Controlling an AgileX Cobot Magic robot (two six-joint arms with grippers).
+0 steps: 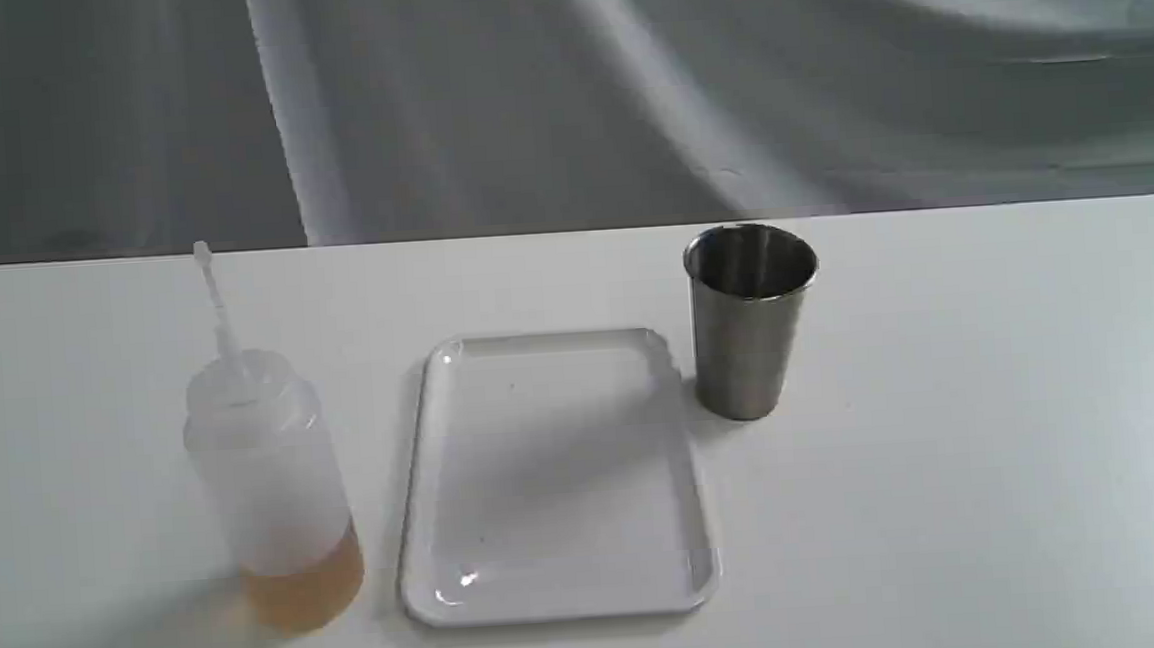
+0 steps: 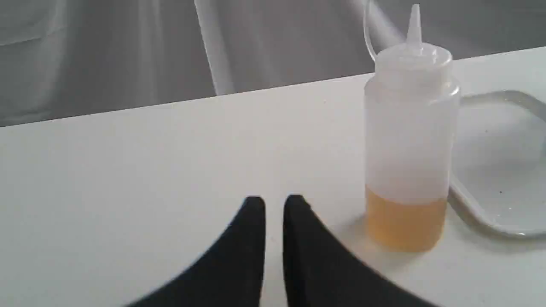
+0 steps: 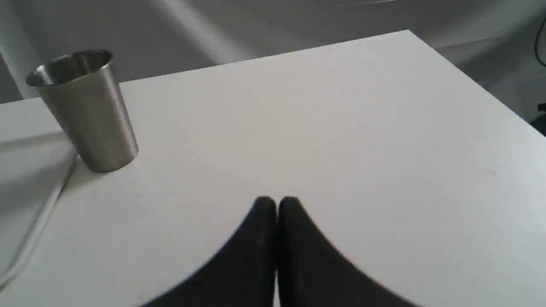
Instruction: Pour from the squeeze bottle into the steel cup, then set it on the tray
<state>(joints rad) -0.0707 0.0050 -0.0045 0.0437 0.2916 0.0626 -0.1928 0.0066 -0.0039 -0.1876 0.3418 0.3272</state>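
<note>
Left end effector slightly parted near squeeze bottle; right end effector closed.

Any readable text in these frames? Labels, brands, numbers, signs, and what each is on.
None readable in any view.
squeeze bottle: plain translucent plastic, no label or print.
steel cup: bare brushed metal, no stamp visible.
tray: blank white; a few tiny dark specks, not characters.
table and backdrop cloth: unmarked.
left hand, right hand: plain black, no markings.
</note>
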